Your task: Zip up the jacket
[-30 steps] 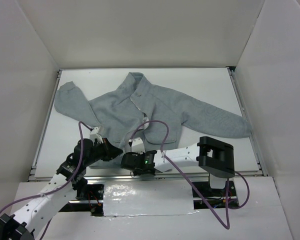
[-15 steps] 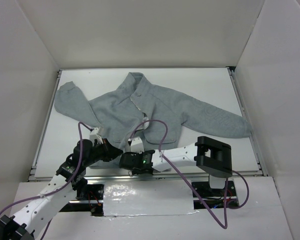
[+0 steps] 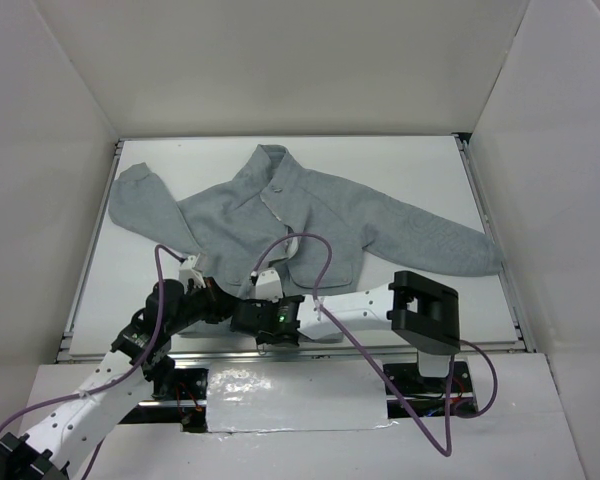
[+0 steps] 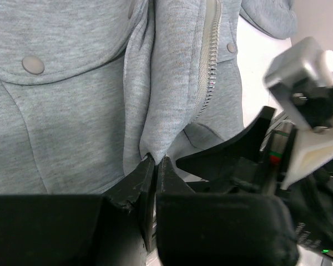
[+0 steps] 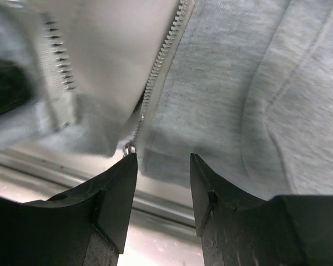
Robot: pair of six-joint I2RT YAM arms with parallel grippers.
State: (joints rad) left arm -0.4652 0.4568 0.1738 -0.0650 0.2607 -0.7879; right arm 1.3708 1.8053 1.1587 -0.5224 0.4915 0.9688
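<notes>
The right arm (image 3: pixel 355 308) has slid left, toward the left jaws; the right jaws stand half apart at the jacket (image 3: pixel 310 215) hem, one tip touching the zipper (image 5: pixel 161 61) foot; the left jaws pinch the hem just beside; the jacket lies spread on the surface (image 3: pixel 410 165).

Top external: high above the near edge, looking down on the whole tabletop (image 3: pixel 420 165).
Left wrist: close behind left tool (image 4: pixel 157 160), facing jacket (image 4: pixel 72 111) hem.
Right wrist: close behind right tool (image 5: pixel 162 166), facing same hem.

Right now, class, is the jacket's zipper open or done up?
Open at the hem: on the jacket, the two zipper rows lie apart, right wrist view.
</notes>
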